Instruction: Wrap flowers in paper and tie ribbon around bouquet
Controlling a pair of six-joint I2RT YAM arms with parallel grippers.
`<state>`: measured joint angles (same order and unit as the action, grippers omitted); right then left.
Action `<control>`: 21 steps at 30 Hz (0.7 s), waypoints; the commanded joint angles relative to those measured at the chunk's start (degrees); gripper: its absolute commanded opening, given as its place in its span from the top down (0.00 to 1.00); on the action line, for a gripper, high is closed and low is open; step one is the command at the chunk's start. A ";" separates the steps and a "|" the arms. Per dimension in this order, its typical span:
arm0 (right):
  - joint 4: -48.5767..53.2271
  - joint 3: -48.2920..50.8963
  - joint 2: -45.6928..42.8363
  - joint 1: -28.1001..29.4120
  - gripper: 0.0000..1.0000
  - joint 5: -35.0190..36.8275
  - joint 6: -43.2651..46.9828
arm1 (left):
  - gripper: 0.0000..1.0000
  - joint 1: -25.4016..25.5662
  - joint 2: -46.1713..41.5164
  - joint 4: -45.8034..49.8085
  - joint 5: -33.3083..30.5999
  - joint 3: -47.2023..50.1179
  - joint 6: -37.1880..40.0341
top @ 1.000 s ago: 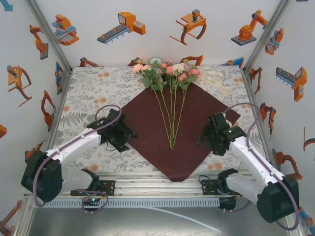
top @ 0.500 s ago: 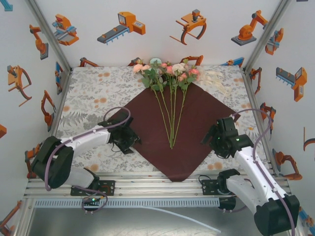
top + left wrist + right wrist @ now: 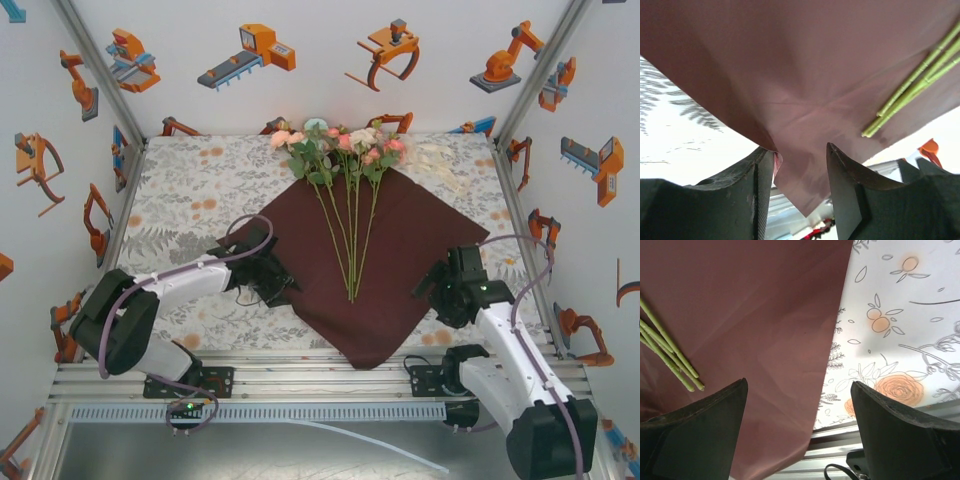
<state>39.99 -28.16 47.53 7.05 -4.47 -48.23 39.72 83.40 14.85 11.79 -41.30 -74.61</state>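
Paper (image 3: 410, 240), one sheet, flowers (image 3: 345, 142), five stems, left gripper (image 3: 284, 289), right gripper (image 3: 430, 286)

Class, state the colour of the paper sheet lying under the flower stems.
Dark red, plain maroon paper; clearest in the top external view.

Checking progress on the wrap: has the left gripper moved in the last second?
Yes. The left gripper moved rightward in the top view, closer to the flower stems.

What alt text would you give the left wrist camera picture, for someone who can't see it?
Two dark fingers of the left gripper straddle the near edge of the dark red paper, with a gap between them. Green stems of the flowers lie on the paper at upper right; a leaf-printed tablecloth shows at left.
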 commanded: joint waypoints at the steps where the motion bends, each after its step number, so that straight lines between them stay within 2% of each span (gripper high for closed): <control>1: -4.87 3.07 0.70 -4.06 0.23 -9.21 -0.54 | 0.53 0.21 1.22 -3.95 4.91 -3.19 -1.55; 3: -5.34 3.82 1.08 -5.93 0.23 -11.21 0.18 | 0.61 0.19 1.18 -4.56 4.76 -3.61 -2.21; 7: -6.03 5.36 1.67 -7.46 0.23 -12.83 0.55 | 0.86 -0.04 0.01 -6.08 3.84 -2.88 -4.59; 11: -8.75 6.39 2.91 -7.84 0.23 -14.26 0.24 | 0.99 -0.52 -0.05 -9.77 4.42 -1.38 -7.39; 16: -7.01 4.16 3.92 -7.84 0.23 -18.35 1.47 | 1.00 -0.58 0.54 -10.43 4.39 -0.85 -8.36; 21: 1.43 -3.16 -0.14 -7.82 0.22 -17.53 7.44 | 1.00 -0.80 -0.12 -10.03 3.44 -0.15 -8.38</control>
<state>36.58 -25.80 50.33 -0.36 -20.60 -45.54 39.29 84.18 4.99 15.62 -42.44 -81.21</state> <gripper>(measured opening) 0.775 0.008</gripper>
